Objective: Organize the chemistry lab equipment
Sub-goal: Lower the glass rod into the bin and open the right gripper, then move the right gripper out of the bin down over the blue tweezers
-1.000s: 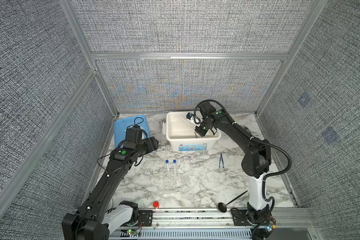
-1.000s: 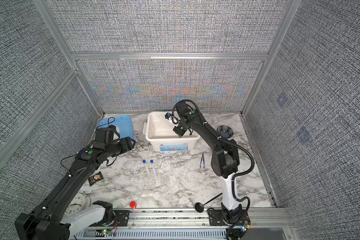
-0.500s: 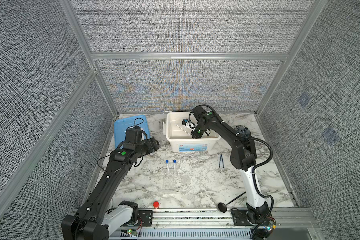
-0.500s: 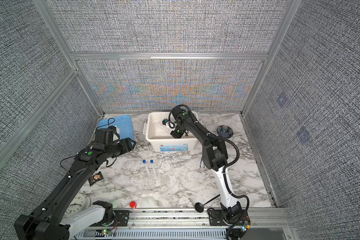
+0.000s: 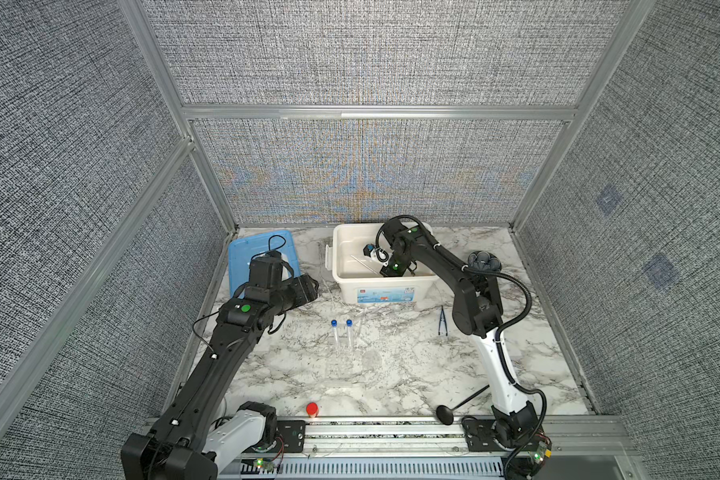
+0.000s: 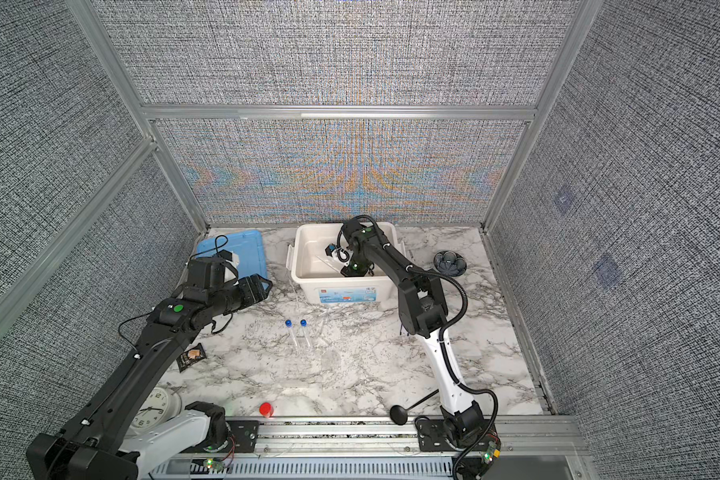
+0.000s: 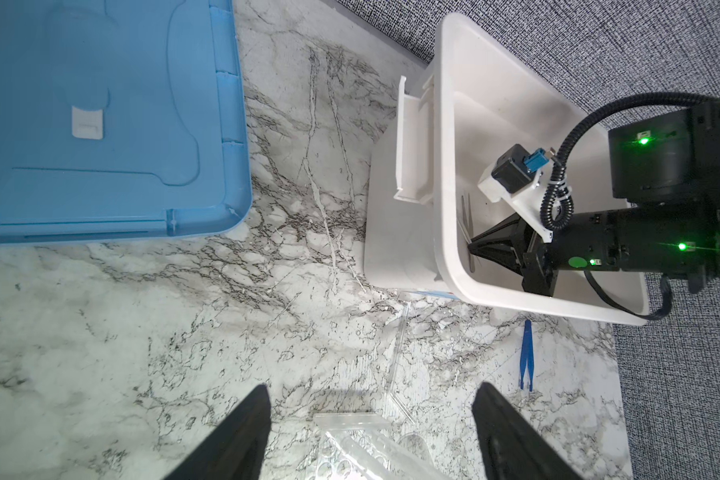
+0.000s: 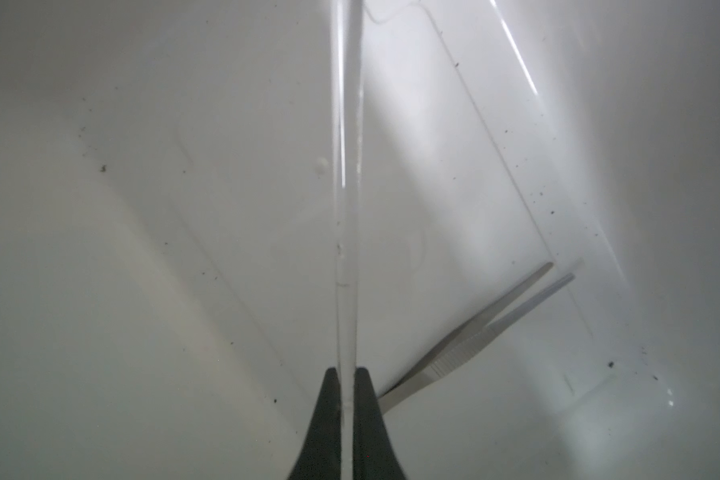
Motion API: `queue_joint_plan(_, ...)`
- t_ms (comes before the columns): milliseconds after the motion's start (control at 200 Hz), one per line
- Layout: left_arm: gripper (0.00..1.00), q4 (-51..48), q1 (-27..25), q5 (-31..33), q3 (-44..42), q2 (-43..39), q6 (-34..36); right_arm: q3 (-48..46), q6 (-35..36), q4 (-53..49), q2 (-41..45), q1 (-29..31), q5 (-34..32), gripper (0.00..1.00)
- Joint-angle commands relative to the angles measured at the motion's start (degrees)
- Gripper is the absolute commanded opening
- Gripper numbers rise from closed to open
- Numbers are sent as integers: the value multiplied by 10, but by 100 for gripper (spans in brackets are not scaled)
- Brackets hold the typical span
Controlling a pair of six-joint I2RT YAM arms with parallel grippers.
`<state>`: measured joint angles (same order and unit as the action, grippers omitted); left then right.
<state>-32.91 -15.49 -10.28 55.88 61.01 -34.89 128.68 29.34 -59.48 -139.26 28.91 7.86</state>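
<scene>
Inside the white storage bin [image 5: 346, 286], near its front wall, a thin clear rod [image 8: 347, 199] is pinched at one end by the right gripper [image 8: 347, 376], whose jaws are clamped tight on it. The rod runs out from the fingertips over the bin floor, and I cannot tell whether its far end touches down. Just beside it on the bin floor lie the silver tweezers [image 8: 479, 336], already stowed. The step in hand looks like placing this rod in the bin. The next move calls for lowering the rod until it lies flat and clear of the tweezers, then parting the jaws and lifting straight up past the bin wall. The rod is slender, probably brittle and apt to roll, so a gentle release low down seems wise.

In front of the bin, on the marble table [image 5: 391, 374], two blue-capped tubes [image 5: 341, 334] lie side by side with the clear rack [image 7: 352, 419] next to them. Another thin clear dropper [image 7: 400, 353] lies between them and the bin. The dark blue forceps [image 5: 443, 320] lie off the bin's front right corner. The left gripper [image 7: 371, 388] hovers left of the bin's front, above the rack, its jaws wide apart and holding nothing. The blue lid [image 5: 242, 257] lies to the bin's left in both top views. By my reckoning most pieces are not yet in the bin
</scene>
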Motion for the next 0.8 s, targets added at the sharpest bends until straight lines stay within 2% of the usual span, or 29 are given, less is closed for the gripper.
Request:
queue_joint_plan(0, 77, 9, 1, -5, -2, -6, 0, 9, -11, -13, -5, -2, 11, 9)
queue_joint_plan(90, 77, -6, 1, 1, 2, -10, 3, 10, -20, -10, -2, -2, 12, 19)
queue_joint_plan(185, 77, 4, 1, 3, -10, -18, 3, 10, -21, -3, 11, -3, 19, 25)
queue_joint_plan(450, 78, -10, 2, 15, -9, -26, 9, 6, -49, -2, 78, -3, 48, 27)
queue_joint_plan(615, 78, -19, 2, 24, -10, -34, 15, -26, -105, 6, 176, -3, 49, 28)
queue_joint_plan(795, 78, -23, 2, 42, -2, -27, 37, -189, -192, 68, 347, -1, -11, 28)
